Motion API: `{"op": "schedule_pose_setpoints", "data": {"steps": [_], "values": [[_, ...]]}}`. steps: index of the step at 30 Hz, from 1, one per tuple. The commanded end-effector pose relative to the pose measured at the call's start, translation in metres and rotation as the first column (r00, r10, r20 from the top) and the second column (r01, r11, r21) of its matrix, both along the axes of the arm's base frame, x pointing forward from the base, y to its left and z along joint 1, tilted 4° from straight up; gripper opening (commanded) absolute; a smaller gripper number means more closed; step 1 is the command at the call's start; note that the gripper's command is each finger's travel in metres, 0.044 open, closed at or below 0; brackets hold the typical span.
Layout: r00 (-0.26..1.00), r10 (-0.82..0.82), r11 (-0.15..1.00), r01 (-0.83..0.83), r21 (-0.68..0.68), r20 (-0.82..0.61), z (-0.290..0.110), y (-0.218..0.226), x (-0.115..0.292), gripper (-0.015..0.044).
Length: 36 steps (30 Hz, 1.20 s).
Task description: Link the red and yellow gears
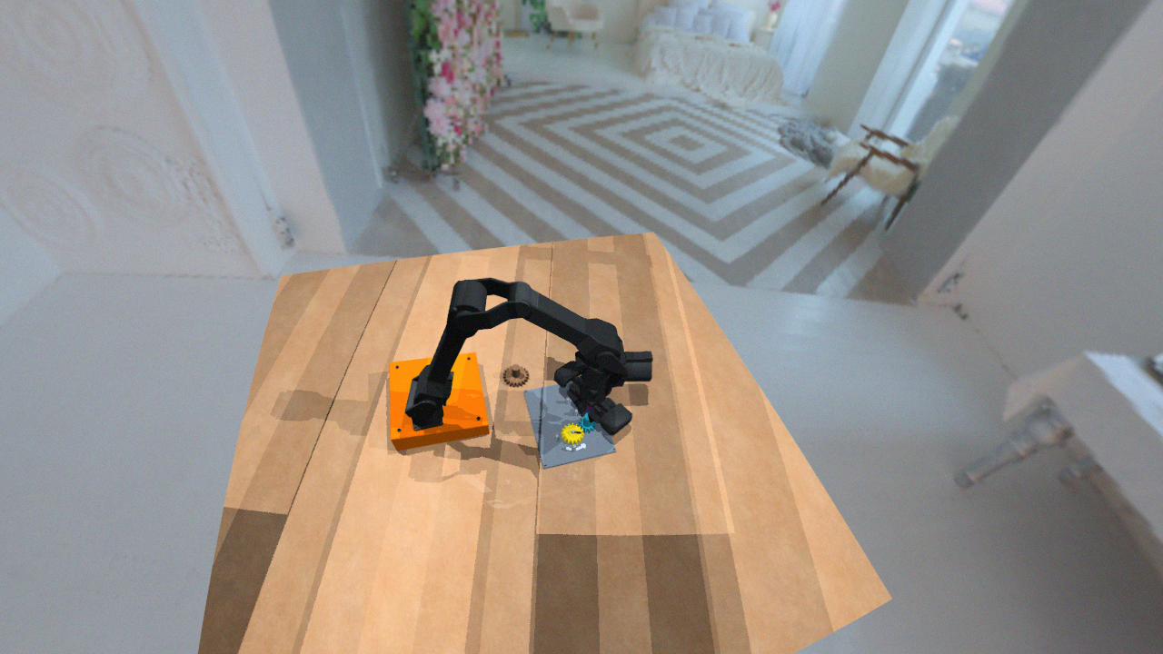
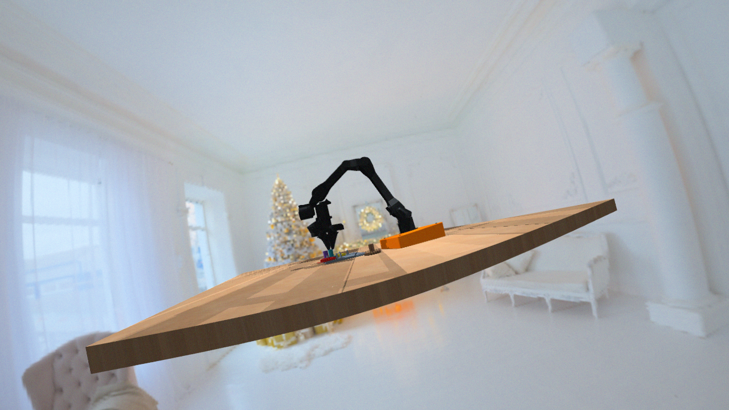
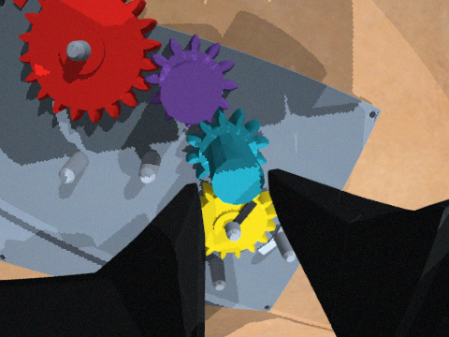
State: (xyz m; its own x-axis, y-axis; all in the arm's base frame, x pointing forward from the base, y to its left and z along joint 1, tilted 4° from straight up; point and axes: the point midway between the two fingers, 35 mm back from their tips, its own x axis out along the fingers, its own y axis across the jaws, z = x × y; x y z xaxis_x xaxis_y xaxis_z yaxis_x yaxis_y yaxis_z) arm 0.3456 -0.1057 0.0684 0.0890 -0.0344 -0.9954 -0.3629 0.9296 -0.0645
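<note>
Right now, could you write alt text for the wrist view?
Two dark tool fingers stand apart around a teal toothed gear's tall knob, beside a purple gear, a large red gear and a black-striped yellow gear on a grey board.

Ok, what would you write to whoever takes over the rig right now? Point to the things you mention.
Gripper (image 1: 587,412) (image 2: 330,250) (image 3: 234,187): open, fingers either side of the teal gear's knob, low over the board (image 1: 546,419) (image 3: 318,145).
Gears: red (image 2: 327,259) (image 3: 117,70), purple (image 3: 192,94), teal (image 1: 587,424) (image 2: 330,252) (image 3: 238,184) and yellow (image 1: 571,434) (image 3: 250,234) in a row; brown (image 1: 515,377) (image 2: 371,250) loose on the table.
Done: both linking gears placed, apparently; that chain should turn yellow counter-clockwise.
Left: check teal sits flat and meshes (can't tell), then withdraw.
</note>
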Motion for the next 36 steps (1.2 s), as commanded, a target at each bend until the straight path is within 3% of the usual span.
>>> {"op": "schedule_pose_setpoints", "data": {"steps": [1,6,7,11,18,36], "values": [[1.000,-0.007,1.000,0.007,-0.003,0.010,0.021,0.000,0.001,0.0140],[1.000,-0.007,1.000,0.007,-0.003,0.010,0.039,0.001,-0.002,0.0140],[1.000,-0.004,1.000,0.004,-0.003,0.012,0.034,0.001,-0.001,0.0166],[1.000,-0.003,1.000,0.003,-0.003,0.011,0.078,0.003,-0.009,0.0271],[1.000,-0.003,1.000,0.003,-0.003,0.011,0.080,0.004,-0.010,0.0440],[1.000,-0.003,1.000,0.003,-0.003,0.011,0.080,0.004,-0.010,0.0440]]}}
